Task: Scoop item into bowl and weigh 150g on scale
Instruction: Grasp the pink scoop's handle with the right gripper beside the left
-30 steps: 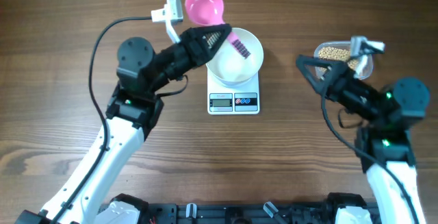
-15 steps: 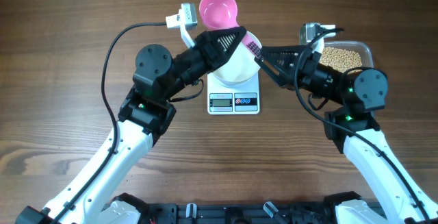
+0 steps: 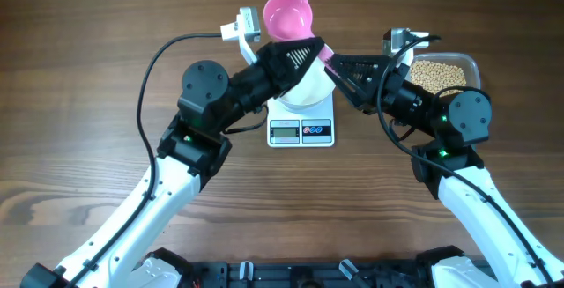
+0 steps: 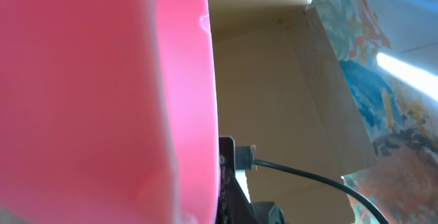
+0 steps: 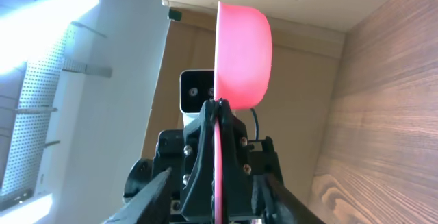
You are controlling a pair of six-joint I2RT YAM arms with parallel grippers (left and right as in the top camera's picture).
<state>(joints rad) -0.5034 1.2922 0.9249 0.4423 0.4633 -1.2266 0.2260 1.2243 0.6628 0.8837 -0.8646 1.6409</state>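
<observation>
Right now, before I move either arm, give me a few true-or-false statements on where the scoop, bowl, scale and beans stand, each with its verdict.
1. The left jaws are shut on the handle of the pink scoop. True.
2. The scoop's cup is full of beans. False: in the overhead view it looks empty.
3. The beans lie in the clear tub, to the right of the scale. True.
4. The white bowl stands on the table beside the scale. False: it sits on the scale.
5. The right jaws hang over the tub. False: they reach toward the scoop's handle, by the bowl.
</observation>
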